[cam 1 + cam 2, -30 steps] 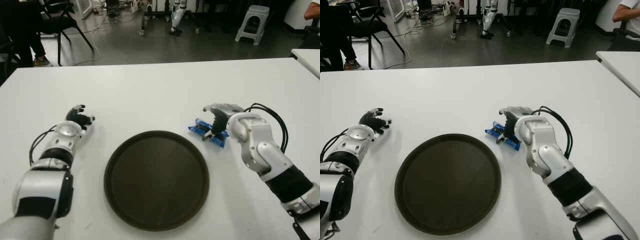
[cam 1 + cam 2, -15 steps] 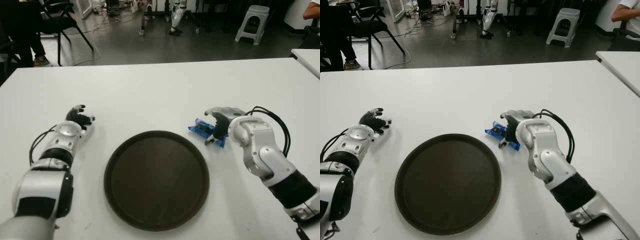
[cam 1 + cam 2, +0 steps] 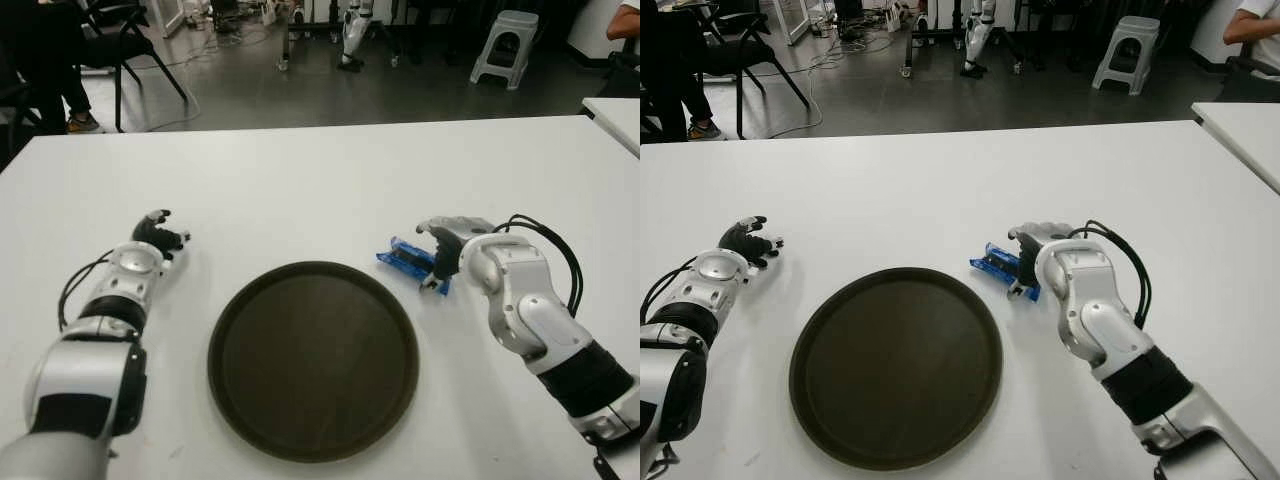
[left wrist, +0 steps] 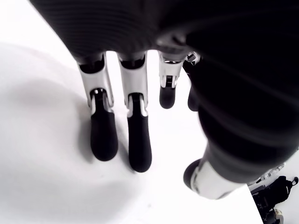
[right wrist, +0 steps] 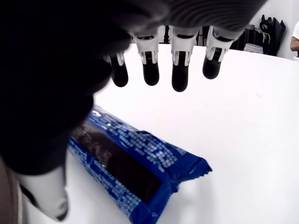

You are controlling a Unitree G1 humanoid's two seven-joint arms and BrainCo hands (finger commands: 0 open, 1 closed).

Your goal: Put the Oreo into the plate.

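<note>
White desk (image 3: 330, 170) fills most of both eye views; dark lab floor with a chair (image 3: 120, 35) upper left and a grey stool (image 3: 507, 45) at the top of frame, right of centre. Dark round plate (image 3: 312, 358) sits lower centre, nothing in it. Oreo (image 3: 410, 262), a blue wrapped pack, lies flat on the desk just beyond the plate's upper-right rim, close to it but apart. Right hand (image 3: 445, 255) is at the pack's right end, centre-right of the frame. Its wrist view shows the four fingers (image 5: 181, 74) extended and hanging above the pack with a clear gap, thumb (image 5: 51, 198) down beside the near edge of the wrapper (image 5: 135, 168); the hand is spread and grips nothing. Can't tell from the eye views whether a fingertip touches the wrapper. Left hand (image 3: 160, 235) shows centre-left, left of the plate, fingers (image 4: 103, 135) loosely extended over bare desk, holding nothing, idle. Progress: nothing done yet as far as placement goes. Pack not lifted, plate untouched. Judging by the pose, it's at the pre-grasp stage. Left to do: close on the pack, lift, carry the short way lower-left over the rim, release inside the plate.
</note>
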